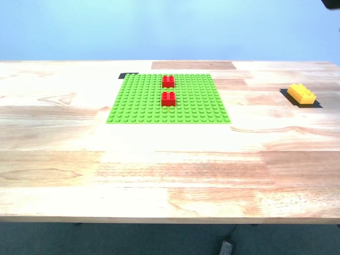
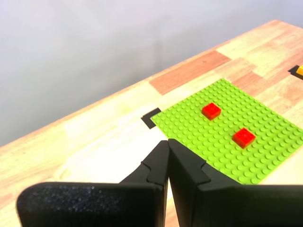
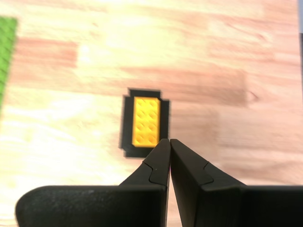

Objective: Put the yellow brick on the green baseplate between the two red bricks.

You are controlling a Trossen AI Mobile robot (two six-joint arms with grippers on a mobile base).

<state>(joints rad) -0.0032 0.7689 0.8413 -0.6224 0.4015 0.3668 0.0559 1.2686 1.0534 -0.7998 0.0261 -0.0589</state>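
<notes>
- Nearest, the broad wooden desk lies bare of bricks along its front edge; neither arm reaches over it in the exterior view.
- Further back sits the green baseplate, flat on the desk, with a black mark showing at its far corner on the exterior view's left.
- On the plate stand the two red bricks, one behind the other, with a gap of bare green studs between them — that gap is empty, so the placing is not yet done.
- Well apart from the plate, toward the exterior view's right, the yellow brick rests on its own dark marker patch, untouched.
- My second tool hangs above that brick, its jaws pressed together and holding nothing.
- My first tool looks toward the plate from a distance, jaws likewise closed and empty.
- By my judgement the task is barely begun — the second tool has yet to open, come down, grasp the brick, carry it over and seat it in the gap.
</notes>
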